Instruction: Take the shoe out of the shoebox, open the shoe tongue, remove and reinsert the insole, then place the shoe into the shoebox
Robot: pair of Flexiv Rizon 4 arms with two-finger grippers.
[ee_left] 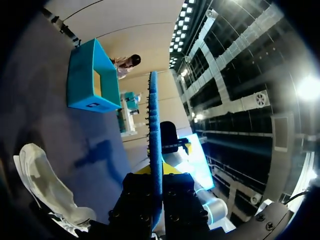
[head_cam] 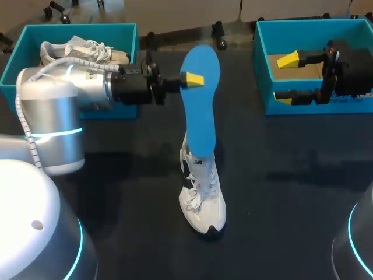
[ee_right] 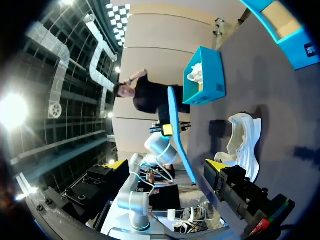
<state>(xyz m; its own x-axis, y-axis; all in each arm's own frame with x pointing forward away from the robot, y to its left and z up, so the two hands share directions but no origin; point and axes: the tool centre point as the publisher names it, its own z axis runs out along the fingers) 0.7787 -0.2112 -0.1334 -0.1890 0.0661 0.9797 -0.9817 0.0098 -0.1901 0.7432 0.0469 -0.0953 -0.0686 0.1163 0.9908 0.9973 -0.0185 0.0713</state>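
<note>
A white shoe (head_cam: 202, 201) stands on the dark table, toe toward the front edge. A blue insole (head_cam: 201, 99) is held in the air above it, lower end clear of the shoe. My left gripper (head_cam: 187, 80) is shut on the insole's upper part from the left. In the left wrist view the insole (ee_left: 154, 140) runs edge-on between the fingers of that gripper (ee_left: 156, 172), with the shoe (ee_left: 45, 185) beside and below. My right gripper (head_cam: 286, 80) hangs open over the right shoebox (head_cam: 260, 70), holding nothing. The right wrist view shows its gripper (ee_right: 165, 165), the insole (ee_right: 177, 135) and the shoe (ee_right: 245, 145) ahead.
A second teal shoebox (head_cam: 125, 111) at the back left holds another white shoe (head_cam: 87, 52); my left arm passes over it. That box (ee_right: 205, 75) also shows in the right wrist view. Dark table surface lies on both sides of the shoe.
</note>
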